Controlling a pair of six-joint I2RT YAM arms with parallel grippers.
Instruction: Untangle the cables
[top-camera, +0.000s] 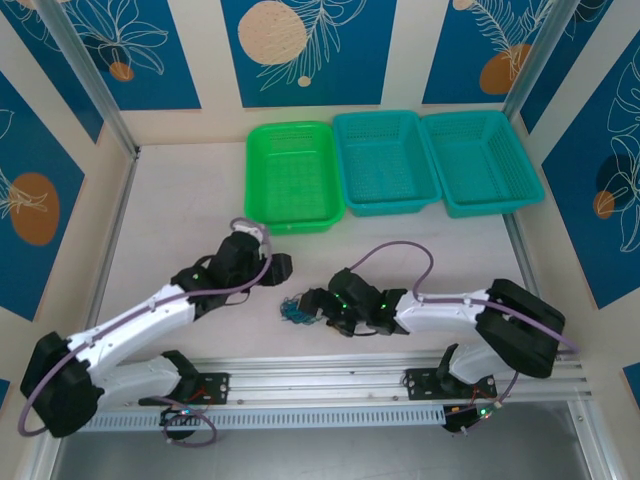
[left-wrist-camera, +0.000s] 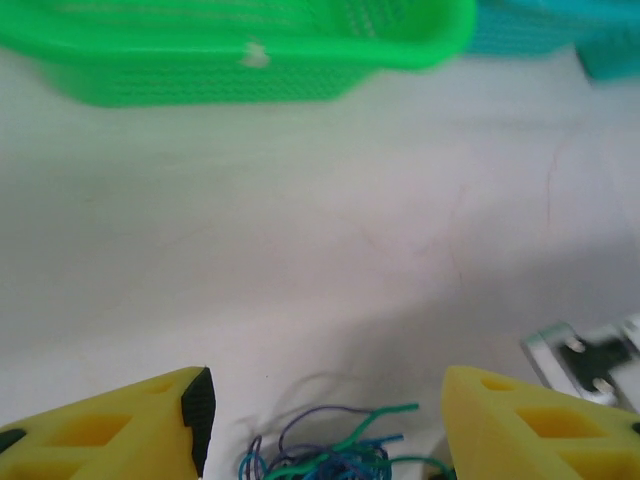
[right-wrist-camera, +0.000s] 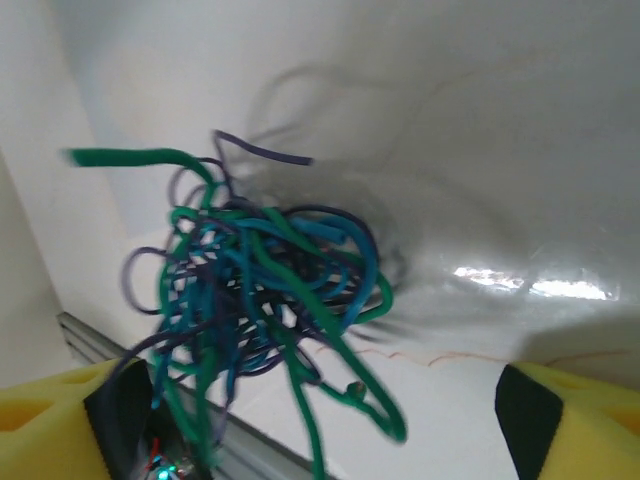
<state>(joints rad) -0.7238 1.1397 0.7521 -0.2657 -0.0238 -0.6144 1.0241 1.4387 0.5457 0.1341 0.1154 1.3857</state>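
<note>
Right pincer (right-wrist-camera: 320, 405) agape; cables (right-wrist-camera: 262, 290) thin, knotted clump.

We are looking at a robotics lab test cell: two white-and-black robot arms (top-camera: 130, 325) are sitting bolted to a slotted aluminium rail (top-camera: 320, 375) at the edge of a pale tabletop (top-camera: 180, 200). Blue printed wall panels with leaf drawings (top-camera: 300, 50) are enclosing it, framed by slim aluminium posts (top-camera: 85, 75).
</note>
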